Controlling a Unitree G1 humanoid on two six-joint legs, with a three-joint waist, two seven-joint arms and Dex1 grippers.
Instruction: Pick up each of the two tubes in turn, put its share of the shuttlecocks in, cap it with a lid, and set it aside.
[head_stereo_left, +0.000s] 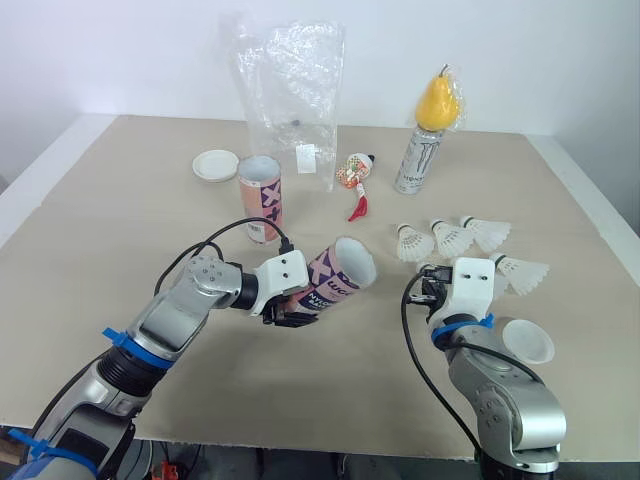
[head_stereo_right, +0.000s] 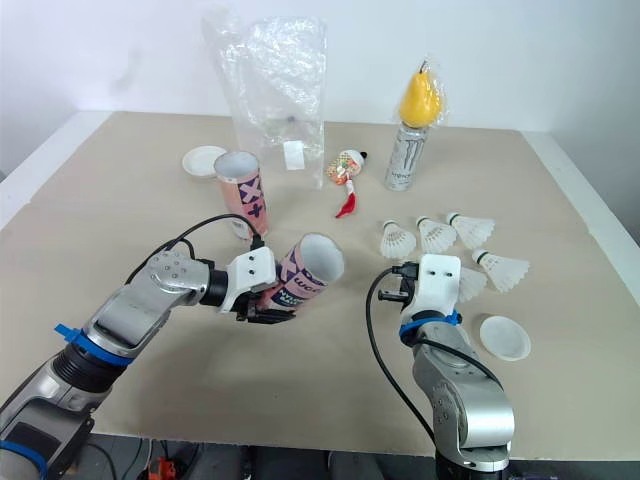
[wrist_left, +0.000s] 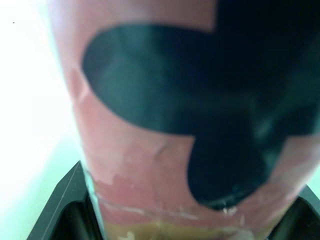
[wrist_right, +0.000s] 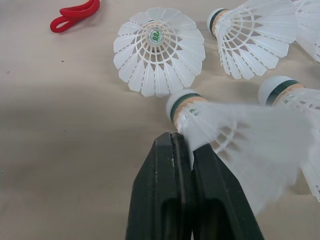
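Looking over the beige matte worktop (head_stereo_left: 120, 230), we see the left gripper (head_stereo_left: 290, 318) clamped on a pink cardboard tube (head_stereo_left: 335, 275) with black lettering. Its two black fingers sit at both sides of the tube's lower end. This cylinder is lifted and tilted, over the middle of the table, and its open round mouth points up and toward the right edge. We can see its inner wall.

A second pink tube (head_stereo_left: 262, 195) stands upright behind it, nearer the far edge, with its mouth open. One flat white round lid (head_stereo_left: 215, 165) lies beside it toward the far left corner, and another white lid (head_stereo_left: 527, 340) lies near the front right corner.

The right gripper (wrist_right: 184, 137) has its fingers pressed together on the thin edge of a white plastic shuttlecock (wrist_right: 240, 135) with a cork head and a green band. Four loose shuttlecocks (head_stereo_left: 450, 238) lie just behind it toward the right edge.

At the far edge we see a crinkled clear plastic bag (head_stereo_left: 285, 90) standing up and a tall silver can (head_stereo_left: 418, 155) with a smooth yellow pear (head_stereo_left: 437, 100) on top. A small patterned ornament with a red tassel (head_stereo_left: 358, 208) lies between them.
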